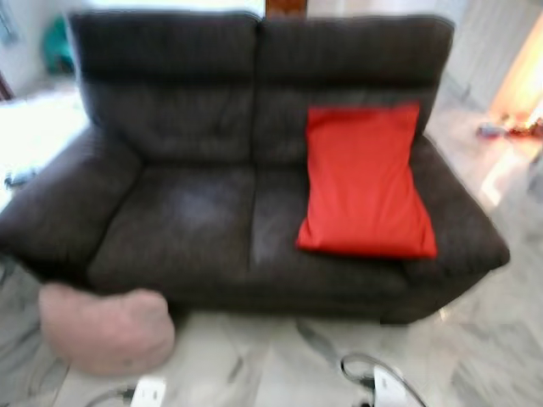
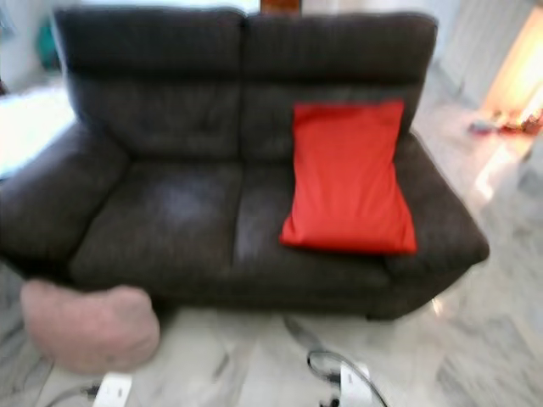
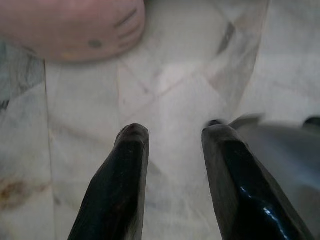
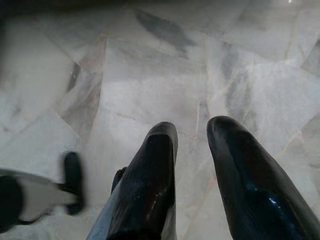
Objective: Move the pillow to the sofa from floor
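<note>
A pink pillow lies on the marble floor against the sofa's front left corner. In the left wrist view the pink pillow lies a little beyond my left gripper, which hangs open over bare floor with nothing between its fingers. My right gripper is also open above the floor, holding nothing. The dark brown two-seat sofa stands straight ahead. A red pillow leans on its right seat and backrest.
A white part of my right arm with black cables hangs above the floor in front of the sofa's right half. A white part of my left arm shows beside the pink pillow. The sofa's left seat is bare.
</note>
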You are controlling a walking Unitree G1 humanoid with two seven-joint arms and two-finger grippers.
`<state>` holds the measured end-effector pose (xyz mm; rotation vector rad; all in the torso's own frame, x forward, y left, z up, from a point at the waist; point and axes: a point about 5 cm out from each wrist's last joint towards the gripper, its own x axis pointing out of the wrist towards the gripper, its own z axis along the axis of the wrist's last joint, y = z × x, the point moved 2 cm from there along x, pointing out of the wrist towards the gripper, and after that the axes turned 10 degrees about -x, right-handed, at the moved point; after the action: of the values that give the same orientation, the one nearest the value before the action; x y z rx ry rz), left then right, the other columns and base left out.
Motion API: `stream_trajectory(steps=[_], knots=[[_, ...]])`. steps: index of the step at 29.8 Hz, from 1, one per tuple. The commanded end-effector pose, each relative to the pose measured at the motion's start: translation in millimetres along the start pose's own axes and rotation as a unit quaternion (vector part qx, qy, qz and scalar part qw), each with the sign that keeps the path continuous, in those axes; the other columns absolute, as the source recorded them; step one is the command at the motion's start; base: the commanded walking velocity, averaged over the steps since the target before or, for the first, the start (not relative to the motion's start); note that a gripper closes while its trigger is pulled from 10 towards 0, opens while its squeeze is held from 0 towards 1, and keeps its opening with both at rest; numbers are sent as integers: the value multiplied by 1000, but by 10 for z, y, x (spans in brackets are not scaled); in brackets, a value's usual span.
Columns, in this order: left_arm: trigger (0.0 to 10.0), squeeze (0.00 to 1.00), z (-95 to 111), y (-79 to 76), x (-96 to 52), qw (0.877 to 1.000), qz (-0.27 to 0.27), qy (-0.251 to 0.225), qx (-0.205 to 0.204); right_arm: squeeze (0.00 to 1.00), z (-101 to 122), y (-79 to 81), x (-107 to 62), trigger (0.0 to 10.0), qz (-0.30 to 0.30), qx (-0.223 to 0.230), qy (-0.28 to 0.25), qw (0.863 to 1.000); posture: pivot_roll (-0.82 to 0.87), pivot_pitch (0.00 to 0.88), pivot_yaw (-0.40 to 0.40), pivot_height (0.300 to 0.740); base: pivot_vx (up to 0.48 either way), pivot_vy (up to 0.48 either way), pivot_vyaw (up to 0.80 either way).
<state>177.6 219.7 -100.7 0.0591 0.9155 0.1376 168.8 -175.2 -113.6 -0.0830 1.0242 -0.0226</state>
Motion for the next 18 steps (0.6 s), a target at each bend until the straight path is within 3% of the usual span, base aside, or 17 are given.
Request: stream_trajectory(steps=[1,11,18], knots=[[10000,0,-107,74,-27,1000,10,17,8,0,60,94,9,10000,14,-5,-9,1000,44,0,-44,740,0,349,669],[10000,0,-117,82,-30,1000,10,18,8,0,60,95,9,10000,15,0,-8,1000,43,0,-42,740,0,349,67],[10000,0,-120,84,-32,1000,10,17,8,0,64,90,9,10000,17,-5,-9,1000,43,0,-44,740,0,349,521]])
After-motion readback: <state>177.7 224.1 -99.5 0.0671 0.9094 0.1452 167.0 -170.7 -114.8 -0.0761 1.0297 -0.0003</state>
